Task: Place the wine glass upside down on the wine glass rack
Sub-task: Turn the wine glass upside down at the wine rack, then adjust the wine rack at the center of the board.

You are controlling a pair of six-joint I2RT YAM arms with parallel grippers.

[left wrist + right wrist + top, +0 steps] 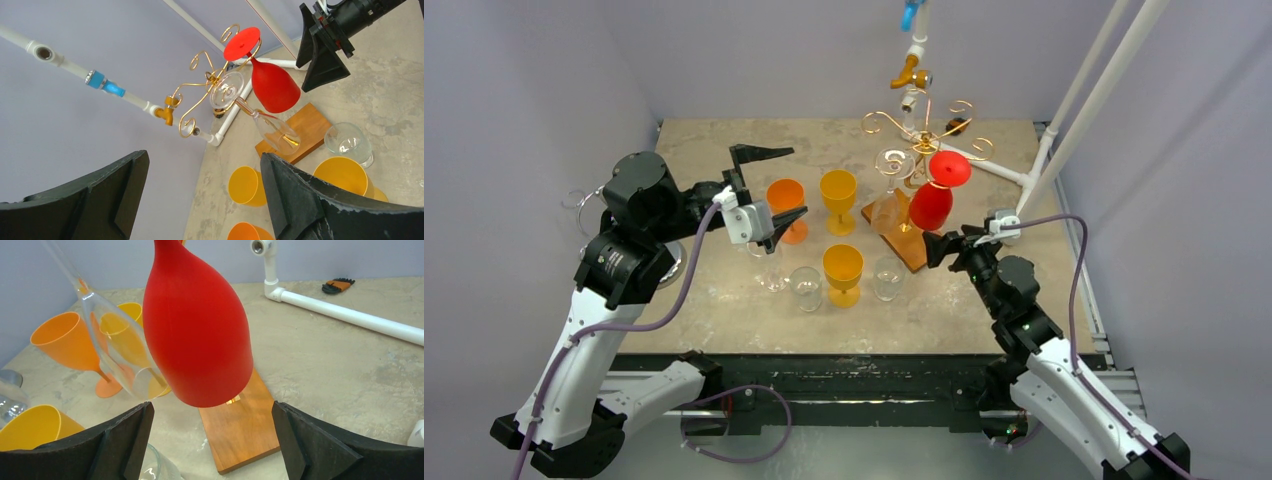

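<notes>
Red glass (931, 205) one, yellow glasses (838, 190) (843, 265) two.

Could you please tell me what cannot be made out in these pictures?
- The red glass: in the right wrist view, its stem and foot are cut off by the top edge.
- The wooden base: in the top view, it is partly hidden by the red glass.
- The clear glass: in the top view, it is faint and its rim is partly hidden by the left gripper.

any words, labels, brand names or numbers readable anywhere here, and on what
None: no text can be read in any view.
The red plastic wine glass, the gold wire rack, its wooden base and the orange plastic goblet show plain surfaces.
</notes>
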